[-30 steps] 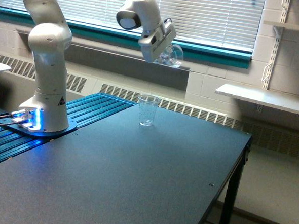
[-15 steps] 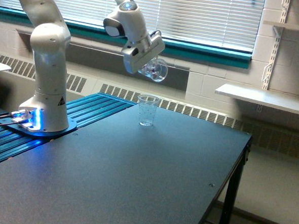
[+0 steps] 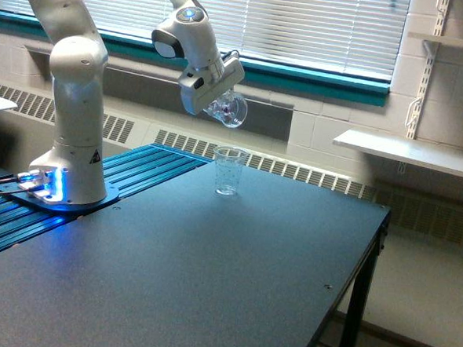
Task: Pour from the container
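A: Gripper (image 3: 213,94) clamps the tilted container (image 3: 227,109), held above the small cup (image 3: 229,170), slightly toward the arm's base (image 3: 64,188)

B: Risk: mouth off-centre, contents could spill onto the table (image 3: 233,276)

Clear plastic container (image 3: 227,109); matt dark table (image 3: 209,274) (faintly grainy); glossy white arm (image 3: 75,93).
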Motion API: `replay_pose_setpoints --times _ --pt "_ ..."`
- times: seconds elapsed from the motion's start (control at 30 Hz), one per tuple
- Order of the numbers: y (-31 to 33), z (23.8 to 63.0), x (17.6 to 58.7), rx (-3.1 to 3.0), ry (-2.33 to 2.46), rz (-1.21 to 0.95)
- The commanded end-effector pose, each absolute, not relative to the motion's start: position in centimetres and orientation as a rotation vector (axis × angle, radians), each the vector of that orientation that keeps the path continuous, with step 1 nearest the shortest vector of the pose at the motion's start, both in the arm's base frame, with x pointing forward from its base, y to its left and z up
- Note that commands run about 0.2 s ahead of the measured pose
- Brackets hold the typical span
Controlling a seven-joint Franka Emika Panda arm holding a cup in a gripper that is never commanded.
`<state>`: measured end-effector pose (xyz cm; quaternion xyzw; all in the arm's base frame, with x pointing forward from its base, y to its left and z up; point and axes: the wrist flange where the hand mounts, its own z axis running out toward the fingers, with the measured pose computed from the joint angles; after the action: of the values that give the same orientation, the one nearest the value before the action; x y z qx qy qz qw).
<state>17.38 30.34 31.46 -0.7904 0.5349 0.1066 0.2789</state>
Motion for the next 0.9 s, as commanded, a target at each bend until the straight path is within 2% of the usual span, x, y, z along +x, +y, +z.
replay_pose_setpoints --times 0.03,0.57,0.9 --pt "29.7 31.4 18.1 -2.088 1.451 0.301" --pt "29.3 30.3 18.0 -2.012 1.519 0.429" --pt "28.8 30.4 19.1 -1.969 1.561 0.376"
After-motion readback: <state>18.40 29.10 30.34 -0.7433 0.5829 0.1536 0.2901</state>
